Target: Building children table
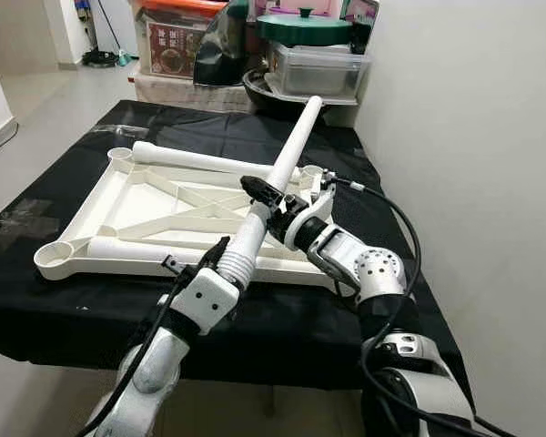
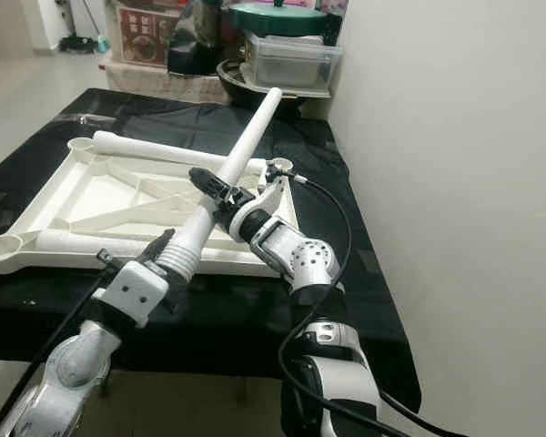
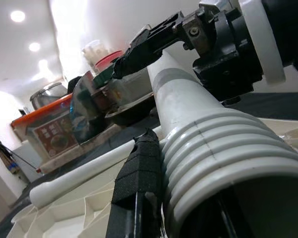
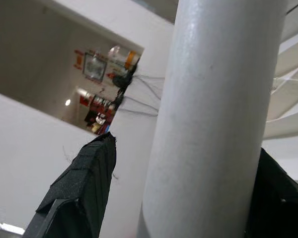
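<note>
A white plastic tabletop [image 1: 100, 205] lies upside down on the black-covered table [image 1: 36, 300], with round sockets at its corners [image 1: 53, 257]. I hold one long white leg [image 1: 296, 146] tilted above it, its tip pointing to the far right. My left gripper [image 1: 220, 262] is shut on the leg's ribbed, threaded end [image 3: 223, 153], one black finger [image 3: 139, 183] pressed beside it. My right gripper [image 1: 262, 196] is open around the middle of the same leg [image 4: 213, 114]. A second leg [image 1: 205, 161] lies along the tabletop's far edge, and a third [image 1: 141, 247] along its near edge.
A white wall [image 1: 473, 118] runs close along the right side of the table. Behind the table's far end stand stacked storage boxes [image 1: 314, 68], a green lidded pot [image 1: 302, 25] and a printed carton [image 1: 173, 47]. Open floor [image 1: 36, 100] lies to the left.
</note>
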